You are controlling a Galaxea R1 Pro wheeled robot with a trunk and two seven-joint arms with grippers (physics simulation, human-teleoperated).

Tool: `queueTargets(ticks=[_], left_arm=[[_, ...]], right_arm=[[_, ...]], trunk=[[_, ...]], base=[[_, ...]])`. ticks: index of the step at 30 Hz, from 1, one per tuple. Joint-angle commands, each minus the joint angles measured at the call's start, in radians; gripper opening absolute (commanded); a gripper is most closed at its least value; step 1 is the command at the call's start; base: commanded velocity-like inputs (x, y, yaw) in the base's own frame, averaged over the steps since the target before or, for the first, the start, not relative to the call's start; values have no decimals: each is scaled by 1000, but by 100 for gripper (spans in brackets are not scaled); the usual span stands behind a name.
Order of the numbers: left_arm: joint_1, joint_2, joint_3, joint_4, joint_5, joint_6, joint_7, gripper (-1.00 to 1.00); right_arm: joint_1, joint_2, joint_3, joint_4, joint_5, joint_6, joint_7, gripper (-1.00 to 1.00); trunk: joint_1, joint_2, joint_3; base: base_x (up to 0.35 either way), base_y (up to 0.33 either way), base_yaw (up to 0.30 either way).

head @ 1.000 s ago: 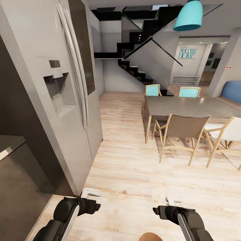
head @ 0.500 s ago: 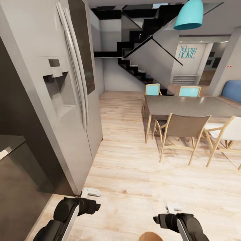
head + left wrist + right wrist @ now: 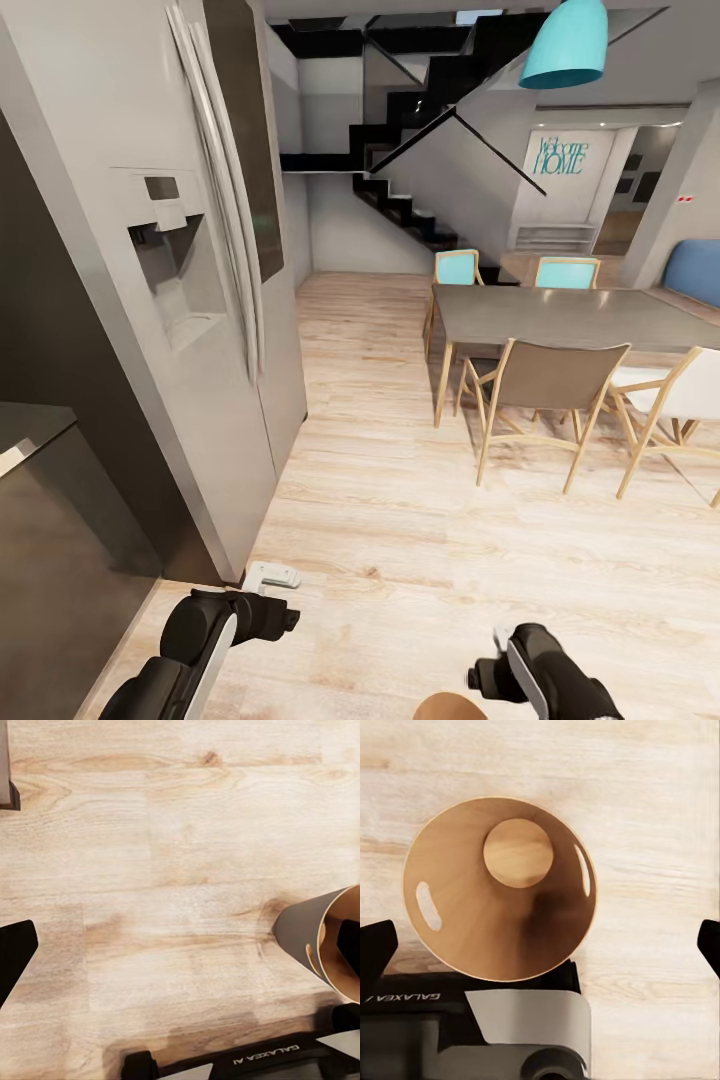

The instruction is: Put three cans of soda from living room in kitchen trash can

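The trash can [image 3: 499,889] stands on the wood floor [image 3: 420,540] directly under the right gripper [image 3: 540,945]. It sits at the centre left of the right wrist picture, mouth up and empty: only its round bottom and two oval handle slots show inside. It looks a light, stiff, thin-walled, smooth shell, likely to tip or skid if nudged, so the rim by a slot would be the place to pinch it. No soda cans are in sight.

The head picture gives just a brown sliver of the trash can's rim at the bottom edge, plus the fridge [image 3: 190,270], dining table [image 3: 570,318] and stairs [image 3: 410,140] beyond.

The left wrist picture catches its outer wall at the right edge. The left gripper [image 3: 180,945] has its fingers spread wide over bare floor, holding nothing; the right gripper's fingers are likewise wide apart and empty.
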Motion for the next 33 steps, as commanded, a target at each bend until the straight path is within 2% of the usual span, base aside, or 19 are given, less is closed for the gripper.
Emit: queueTargets(ticks=[1, 7, 20, 25, 33], left_arm=[[0, 0, 0, 0, 0, 0, 0, 100], [0, -2, 3, -2, -3, 0, 2, 100], [0, -4, 5, -3, -5, 0, 5, 100], [0, -4, 7, -2, -6, 0, 5, 100], [0, -4, 6, -3, -5, 0, 5, 100]], right_arm=[[-9, 2, -1, 24, -1, -13, -24, 100], [-23, 2, -3, 63, -4, -56, -65, 100], [-25, 3, -1, 67, -3, -71, -67, 100], [-25, 4, 1, 68, 0, -71, -67, 100], [-25, 3, 0, 73, 1, -71, -69, 100]], trunk=[[0, 0, 0], [0, 0, 0], [0, 0, 0], [-19, 35, 16], [-19, 35, 16]], base=[[0, 0, 0], [0, 0, 0], [0, 0, 0], [0, 0, 0], [0, 0, 0]])
